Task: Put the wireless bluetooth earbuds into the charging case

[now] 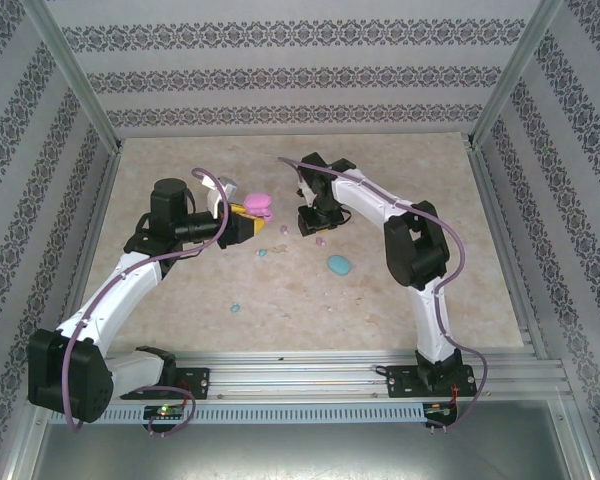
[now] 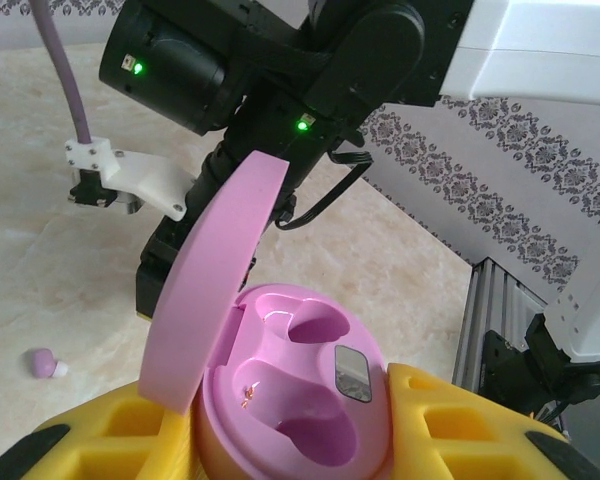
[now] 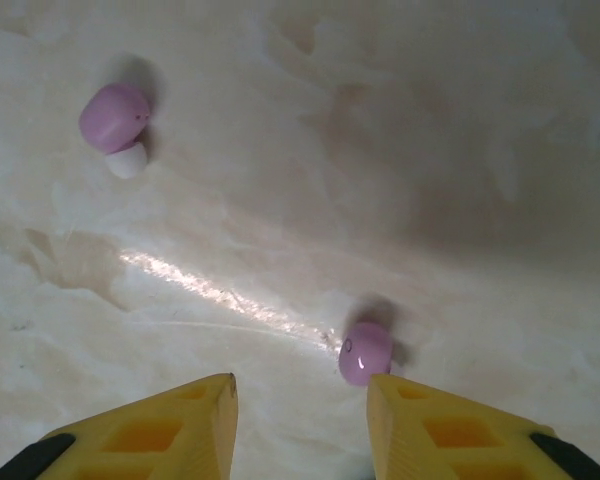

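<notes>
Charging case (image 2: pixel 280 392) — open, wells (image 2: pixel 315 326) bare

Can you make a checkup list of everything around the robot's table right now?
Surface: beige marbled table, no spills seen.
Job's things: pink case open, both sockets empty; pink bud and second pink bud loose on the table; blue case and two blue buds also on the table.
Clutter: nothing seen.
Grippers: left claw shut on the pink case; right claw open, the pink bud just past its tips.
Cables: purple cable runs along each arm.
Surroundings: patterned walls, metal frame.
</notes>
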